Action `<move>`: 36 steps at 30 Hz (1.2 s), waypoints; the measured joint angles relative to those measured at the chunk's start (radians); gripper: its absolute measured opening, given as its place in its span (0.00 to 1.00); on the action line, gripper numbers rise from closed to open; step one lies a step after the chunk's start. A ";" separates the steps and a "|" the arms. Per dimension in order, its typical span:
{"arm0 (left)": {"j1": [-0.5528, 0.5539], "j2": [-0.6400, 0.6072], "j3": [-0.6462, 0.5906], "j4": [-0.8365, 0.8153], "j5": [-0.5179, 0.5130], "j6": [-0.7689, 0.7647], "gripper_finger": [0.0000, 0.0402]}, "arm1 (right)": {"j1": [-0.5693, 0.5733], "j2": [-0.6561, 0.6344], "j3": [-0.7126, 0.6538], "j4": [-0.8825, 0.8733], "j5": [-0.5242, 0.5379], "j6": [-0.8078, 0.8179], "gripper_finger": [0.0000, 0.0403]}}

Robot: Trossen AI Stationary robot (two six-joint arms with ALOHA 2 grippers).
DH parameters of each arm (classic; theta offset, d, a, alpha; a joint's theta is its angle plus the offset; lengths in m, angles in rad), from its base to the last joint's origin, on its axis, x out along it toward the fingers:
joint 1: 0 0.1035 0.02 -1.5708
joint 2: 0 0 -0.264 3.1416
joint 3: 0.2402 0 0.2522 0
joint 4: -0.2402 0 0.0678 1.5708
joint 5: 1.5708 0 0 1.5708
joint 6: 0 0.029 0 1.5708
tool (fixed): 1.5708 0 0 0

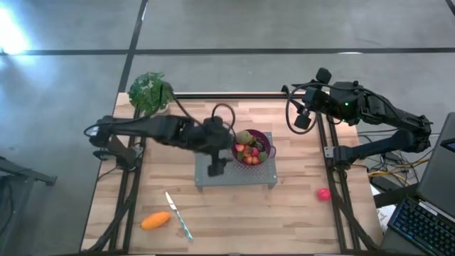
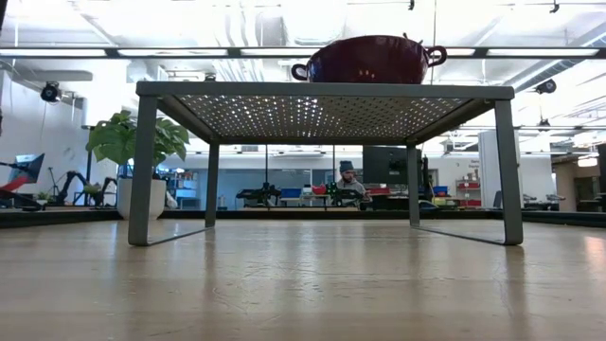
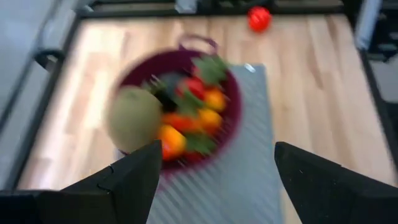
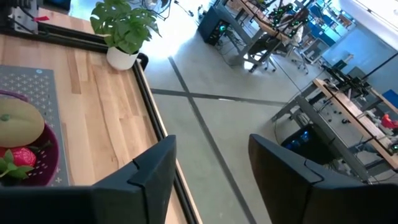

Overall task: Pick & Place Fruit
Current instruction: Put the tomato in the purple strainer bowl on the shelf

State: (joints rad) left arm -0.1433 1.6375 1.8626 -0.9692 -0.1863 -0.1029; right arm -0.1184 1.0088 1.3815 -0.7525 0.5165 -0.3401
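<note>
A dark red colander bowl stands on a grey perforated rack and holds strawberries, orange pieces and a brown-green oval fruit. An elongated orange fruit lies near the table's near-left corner. A pink-red ball lies toward the right edge. My left gripper hovers open over the rack beside the bowl, holding nothing. My right gripper waits open at the far right, above the table's edge. Neither gripper shows in the low view.
A slim knife lies next to the orange fruit. A potted plant stands at the far-left corner. Dark frame rails run along both table sides. Bare wood lies near the rack and toward the near edge. A keyboard sits off the table's right.
</note>
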 joint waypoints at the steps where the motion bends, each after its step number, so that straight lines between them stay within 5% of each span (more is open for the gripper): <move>1: -0.016 0.000 0.005 -0.025 0.006 -0.020 0.78 | 0.000 0.000 0.000 0.000 0.000 0.000 0.50; 14: -0.281 0.003 -0.009 -0.216 0.069 -0.377 0.78 | 0.000 0.000 -0.002 -0.011 0.000 0.011 0.54; 26: -0.539 0.004 -0.184 -0.235 0.102 -0.861 0.78 | 0.000 0.000 -0.002 -0.082 0.000 0.050 0.49; 36: -0.581 0.004 -0.388 -0.215 0.107 -1.064 0.78 | 0.001 0.001 -0.002 -0.475 -0.006 0.357 0.44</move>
State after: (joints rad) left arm -0.7242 1.6413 1.4749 -1.1845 -0.0792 -1.1665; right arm -0.1171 1.0100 1.3800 -1.2272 0.5103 0.0166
